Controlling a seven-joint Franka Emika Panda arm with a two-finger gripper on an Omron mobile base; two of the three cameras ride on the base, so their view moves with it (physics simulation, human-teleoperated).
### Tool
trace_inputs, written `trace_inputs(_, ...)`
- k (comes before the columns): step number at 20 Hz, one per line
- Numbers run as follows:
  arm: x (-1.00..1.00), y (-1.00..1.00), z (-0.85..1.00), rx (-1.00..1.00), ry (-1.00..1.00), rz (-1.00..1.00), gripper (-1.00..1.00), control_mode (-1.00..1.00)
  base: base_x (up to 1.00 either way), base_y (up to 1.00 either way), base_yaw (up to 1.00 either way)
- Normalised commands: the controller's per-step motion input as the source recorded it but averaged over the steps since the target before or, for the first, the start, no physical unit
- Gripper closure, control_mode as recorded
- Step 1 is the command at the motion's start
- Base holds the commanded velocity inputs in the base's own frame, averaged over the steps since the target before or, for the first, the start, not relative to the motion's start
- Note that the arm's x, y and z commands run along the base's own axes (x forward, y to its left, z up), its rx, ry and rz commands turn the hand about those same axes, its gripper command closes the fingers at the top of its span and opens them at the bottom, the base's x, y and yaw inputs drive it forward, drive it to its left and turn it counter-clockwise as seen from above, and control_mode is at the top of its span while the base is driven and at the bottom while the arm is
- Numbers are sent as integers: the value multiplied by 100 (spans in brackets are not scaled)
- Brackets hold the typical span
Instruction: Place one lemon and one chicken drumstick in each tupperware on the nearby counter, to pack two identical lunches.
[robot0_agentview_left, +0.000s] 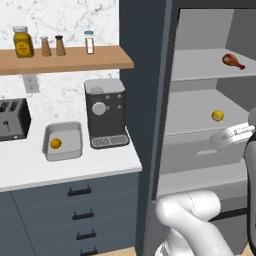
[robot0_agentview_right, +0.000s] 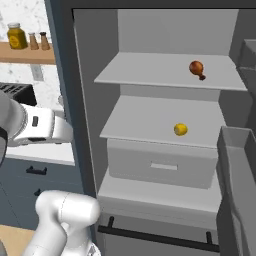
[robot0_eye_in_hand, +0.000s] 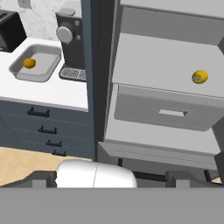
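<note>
Claw (robot0_eye_in_hand: 109, 177) spread wide, empty; one lemon (robot0_agentview_left: 56, 143) inside tupperware (robot0_agentview_left: 75, 150) on desk (robot0_agentview_left: 30, 170); second lemon (robot0_agentview_right: 180, 129) on middle fridge shelf (robot0_agentview_right: 140, 122); chicken drumstick (robot0_agentview_right: 197, 69) on top shelf (robot0_agentview_right: 150, 70)

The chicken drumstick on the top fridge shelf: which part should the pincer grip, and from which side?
Probably the thick meaty end of the chicken drumstick, approached from the open front of the fridge: it lies flat on the top shelf, thin bone end pointing right and forward.

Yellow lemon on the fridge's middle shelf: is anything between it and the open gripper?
Nothing visible blocks it. The small yellow lemon lies alone on the grey middle fridge shelf, with the fridge open. The gripper, jaws open, is low in front of the fridge, apart from it.
</note>
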Motion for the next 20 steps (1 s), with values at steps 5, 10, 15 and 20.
trace_inputs(5, 0, 0, 0, 0, 0, 0, -100, 100, 0, -39, 0)
trace_inputs(10, 0, 0, 0, 0, 0, 0, -100, 100, 0, -29, 0)
trace_inputs(15, 0, 0, 0, 0, 0, 0, -100, 100, 0, 0, 0)
trace_inputs(20, 8, 0, -33, 0, 5, 0, -100, -100, 0, 0, 0)
